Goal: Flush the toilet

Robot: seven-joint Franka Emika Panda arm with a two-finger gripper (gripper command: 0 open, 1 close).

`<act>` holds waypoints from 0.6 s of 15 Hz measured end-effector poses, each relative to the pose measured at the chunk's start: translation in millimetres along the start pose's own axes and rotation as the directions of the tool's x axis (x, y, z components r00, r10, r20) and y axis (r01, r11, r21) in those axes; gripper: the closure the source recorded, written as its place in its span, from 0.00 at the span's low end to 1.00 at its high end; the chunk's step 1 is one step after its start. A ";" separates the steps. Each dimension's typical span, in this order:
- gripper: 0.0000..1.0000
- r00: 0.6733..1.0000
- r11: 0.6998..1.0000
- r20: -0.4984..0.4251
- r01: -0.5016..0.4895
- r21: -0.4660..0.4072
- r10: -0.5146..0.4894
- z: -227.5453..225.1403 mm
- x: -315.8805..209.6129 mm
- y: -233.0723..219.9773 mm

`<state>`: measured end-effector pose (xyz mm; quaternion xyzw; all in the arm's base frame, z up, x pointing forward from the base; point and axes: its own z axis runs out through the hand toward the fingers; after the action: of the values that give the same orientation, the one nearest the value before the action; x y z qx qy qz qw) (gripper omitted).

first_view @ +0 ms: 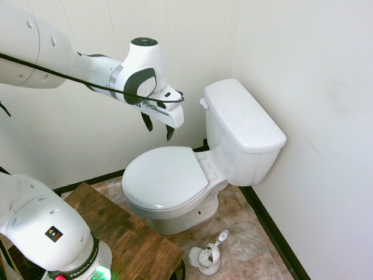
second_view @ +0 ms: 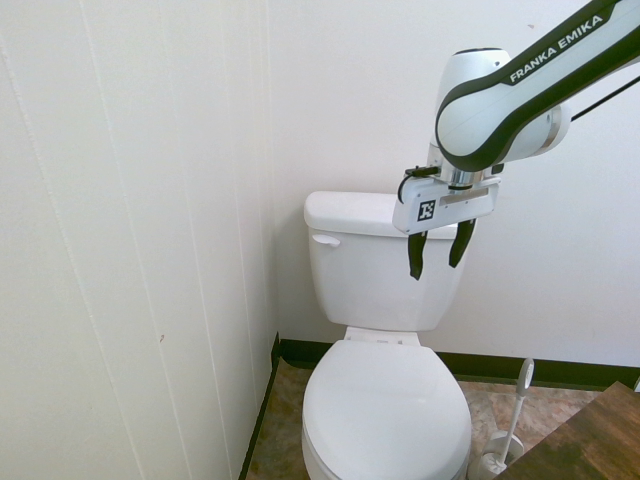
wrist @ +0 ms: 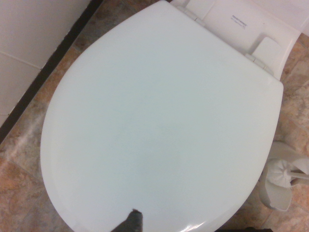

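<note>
1. White toilet point(first_view: 192, 169) stands against the wall, lid down; tank point(first_view: 242, 131) behind, lever point(second_view: 325, 240) on its front.
2. Gripper point(first_view: 158, 127) hangs above the lid, fingers apart, empty.
3. Brush holder point(first_view: 207, 256) on the floor beside the bowl.

**Occlusions / cutoffs**

Toilet point(second_view: 385, 330): second exterior crops the bowl front at the bottom edge; the gripper point(second_view: 435, 257) covers part of the tank. Brush holder point(wrist: 280, 186) runs off the wrist view's edge. Label point(wrist: 238, 20) print is too small to read. Wood table point(first_view: 125, 233) is cropped.
</note>
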<state>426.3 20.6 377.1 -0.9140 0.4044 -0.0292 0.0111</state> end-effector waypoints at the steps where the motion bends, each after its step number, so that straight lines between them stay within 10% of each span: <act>1: 0.00 1.000 1.000 0.001 0.000 -0.001 0.000 0.4 0.2 -0.4; 9: 0.00 0.989 0.988 -0.070 -0.126 0.092 0.132 4.4 10.3 -86.3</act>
<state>497.2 71.0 377.0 -0.8828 0.4612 -0.0807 0.0375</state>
